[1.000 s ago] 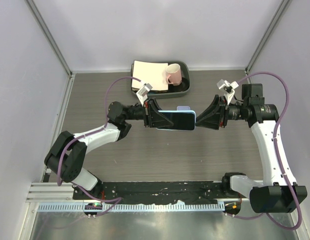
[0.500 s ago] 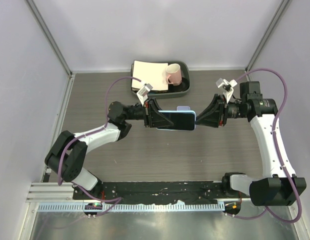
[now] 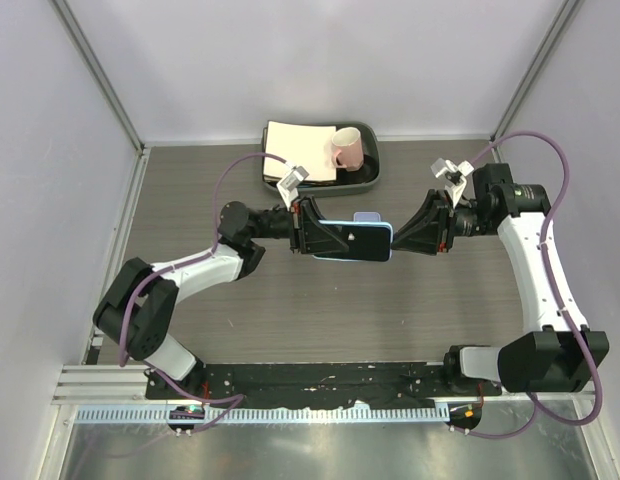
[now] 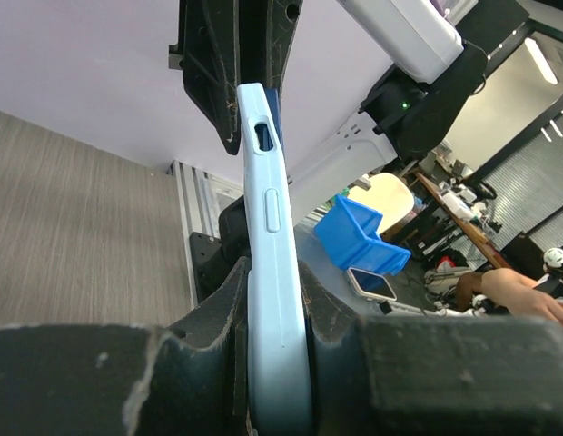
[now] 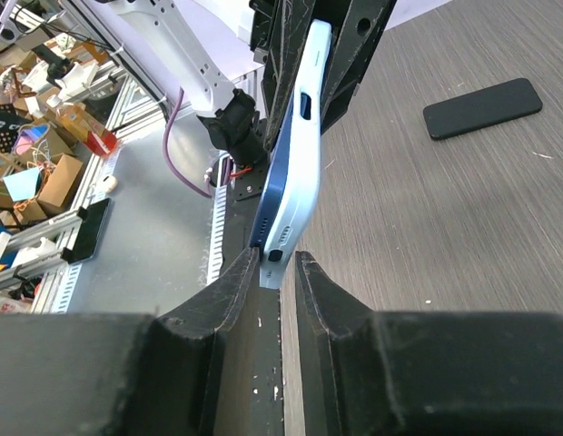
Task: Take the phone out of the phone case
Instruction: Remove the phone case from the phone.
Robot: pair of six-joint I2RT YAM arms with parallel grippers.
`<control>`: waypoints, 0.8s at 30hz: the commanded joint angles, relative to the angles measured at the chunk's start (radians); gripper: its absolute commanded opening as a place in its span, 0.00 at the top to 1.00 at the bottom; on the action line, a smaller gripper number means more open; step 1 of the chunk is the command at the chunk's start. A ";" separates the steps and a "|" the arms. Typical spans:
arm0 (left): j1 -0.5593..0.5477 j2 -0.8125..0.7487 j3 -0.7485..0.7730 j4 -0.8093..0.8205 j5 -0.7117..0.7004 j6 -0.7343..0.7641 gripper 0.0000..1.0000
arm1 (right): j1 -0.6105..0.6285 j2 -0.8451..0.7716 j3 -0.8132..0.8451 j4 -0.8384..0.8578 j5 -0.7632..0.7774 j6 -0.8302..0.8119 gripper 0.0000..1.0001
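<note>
A phone in a light-blue case [image 3: 352, 241] is held level above the middle of the table between both grippers. My left gripper [image 3: 312, 238] is shut on its left end; the left wrist view shows the case's edge [image 4: 274, 272] clamped between the pads. My right gripper [image 3: 394, 240] is closed on the right end, with only the tip of the case [image 5: 283, 245] between the fingertips. At that end a dark-blue phone edge [image 5: 280, 195] shows beside the case. The screen faces up in the top view.
A dark tray [image 3: 370, 178] at the back holds paper sheets [image 3: 298, 148] and a pink mug [image 3: 347, 149]. A small lavender object [image 3: 366, 216] lies on the table just behind the phone. A flat black slab [image 5: 481, 107] lies on the table in the right wrist view.
The right arm's wrist and forearm have shifted slightly toward the back and left. The gripper tips and the phone have stayed in place. The left arm has barely moved.
</note>
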 commanded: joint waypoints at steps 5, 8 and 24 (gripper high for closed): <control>-0.069 -0.031 0.073 0.205 0.006 -0.082 1.00 | 0.009 0.072 0.033 -0.160 -0.032 -0.267 0.74; -0.078 -0.038 0.084 0.219 0.008 -0.102 1.00 | 0.009 0.084 0.035 -0.160 -0.032 -0.275 0.74; -0.103 -0.073 0.107 0.262 0.032 -0.124 1.00 | -0.007 0.164 0.043 -0.155 -0.033 -0.215 0.72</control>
